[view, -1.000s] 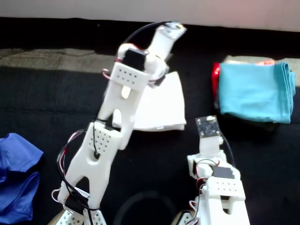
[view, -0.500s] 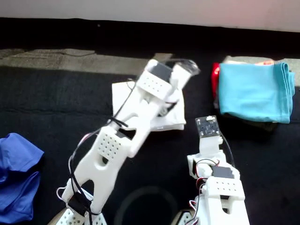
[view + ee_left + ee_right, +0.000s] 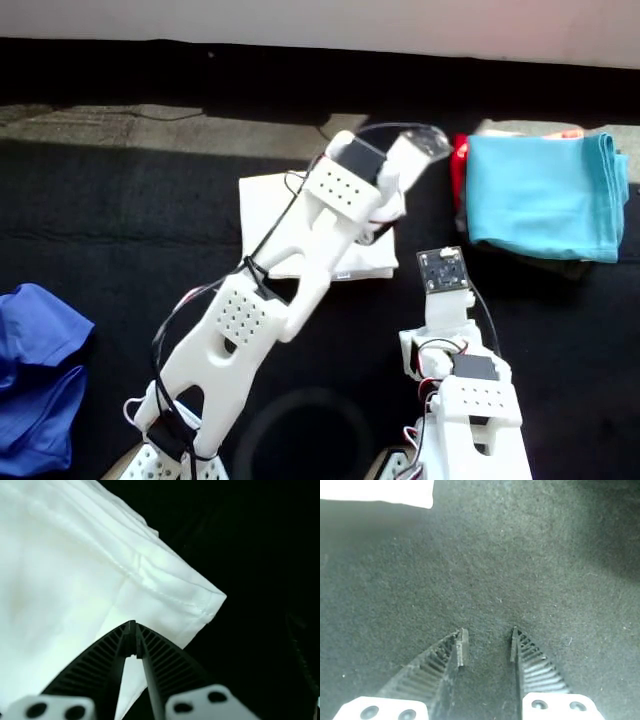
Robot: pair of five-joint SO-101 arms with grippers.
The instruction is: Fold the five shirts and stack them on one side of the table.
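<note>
A folded shirt (image 3: 265,215) lies in the middle, the stack (image 3: 545,195) to its right, a crumpled shirt (image 3: 35,370) far left.

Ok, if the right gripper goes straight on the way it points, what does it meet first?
Probably the black table cover: the right gripper, jaws open, points at bare cloth with nothing between. The white shirt lies off to one side of that line. Depth is hard to judge.

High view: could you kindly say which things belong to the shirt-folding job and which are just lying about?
Job: white shirt, teal shirt, red shirt, blue shirt, left gripper, right gripper.
Lying about: black table cover, grey strip behind it.
</note>
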